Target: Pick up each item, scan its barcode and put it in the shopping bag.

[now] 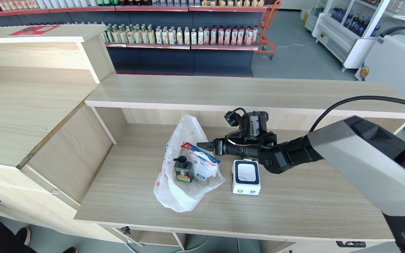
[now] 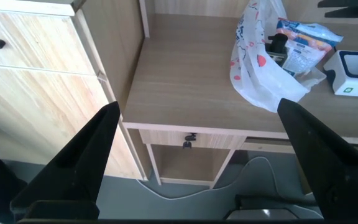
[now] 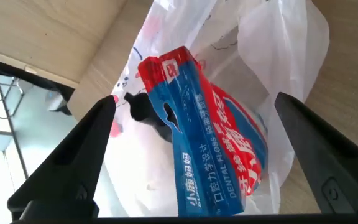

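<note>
Head view: the right claw point(image 1: 204, 145) hangs just over the mouth of the white shopping bag point(image 1: 179, 196). Its fingers are parted, point to the robot's left and hold nothing. The bag lies slumped on the pale wood desk point(image 1: 294, 200). Inside it, a dark pump bottle point(image 1: 183, 169) stands beside a red-and-blue dental floss packet point(image 1: 202, 159). A white-and-blue scanner point(image 1: 246, 176) sits face up just to the right of the bag and under the right arm. Shelves of bottled drinks point(image 1: 181, 35) line the aisle beyond the desk.

Left wrist view: the left claw point(image 2: 199, 112) is held high, off the near edge of the desk point(image 2: 185, 81) and beside a bank of drawers point(image 2: 30, 74). Its fingers are spread wide and it is empty. Well beyond it, the shopping bag point(image 2: 260, 84) rests on the desk with the pump bottle point(image 2: 278, 45) and dental floss packet point(image 2: 306, 37) showing at its mouth. The scanner point(image 2: 353, 71) sits next to it.

Right wrist view: the right claw point(image 3: 194, 102) has its fingers wide apart on either side of the dental floss packet point(image 3: 210, 143) and touches neither edge. The packet lies inside the shopping bag point(image 3: 278, 37). A dark shape behind the packet is probably the pump bottle point(image 3: 145, 112)
</note>
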You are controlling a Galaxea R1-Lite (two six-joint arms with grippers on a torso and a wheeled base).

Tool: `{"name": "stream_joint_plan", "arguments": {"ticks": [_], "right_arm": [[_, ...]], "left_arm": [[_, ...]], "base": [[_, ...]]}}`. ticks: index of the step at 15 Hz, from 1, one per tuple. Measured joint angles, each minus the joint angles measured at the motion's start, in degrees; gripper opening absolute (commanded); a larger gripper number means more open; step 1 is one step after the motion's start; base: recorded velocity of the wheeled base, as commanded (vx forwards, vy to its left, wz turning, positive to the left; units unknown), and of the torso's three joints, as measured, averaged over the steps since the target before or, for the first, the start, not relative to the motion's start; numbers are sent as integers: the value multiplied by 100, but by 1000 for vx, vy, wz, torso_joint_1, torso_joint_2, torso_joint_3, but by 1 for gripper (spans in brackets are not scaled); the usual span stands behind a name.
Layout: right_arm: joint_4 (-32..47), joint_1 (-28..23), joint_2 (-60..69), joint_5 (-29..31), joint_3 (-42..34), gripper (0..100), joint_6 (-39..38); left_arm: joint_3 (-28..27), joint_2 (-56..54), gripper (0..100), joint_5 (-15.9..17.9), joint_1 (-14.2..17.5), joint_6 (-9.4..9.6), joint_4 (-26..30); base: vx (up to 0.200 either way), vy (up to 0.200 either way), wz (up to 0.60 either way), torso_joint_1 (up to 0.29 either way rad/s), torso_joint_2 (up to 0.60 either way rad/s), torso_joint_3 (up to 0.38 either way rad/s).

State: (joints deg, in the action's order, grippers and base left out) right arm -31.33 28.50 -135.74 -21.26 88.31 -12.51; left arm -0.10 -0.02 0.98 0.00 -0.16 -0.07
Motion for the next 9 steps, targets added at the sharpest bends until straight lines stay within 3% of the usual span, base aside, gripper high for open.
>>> {"name": "stream_joint_plan", "arguments": {"ticks": [9], "right_arm": [[24,-718,2361,279,-2881,100,-367]], "left_arm": [[0,2,100,0,0,0,0]], "base": [[0,0,0,0,0,0]]}}
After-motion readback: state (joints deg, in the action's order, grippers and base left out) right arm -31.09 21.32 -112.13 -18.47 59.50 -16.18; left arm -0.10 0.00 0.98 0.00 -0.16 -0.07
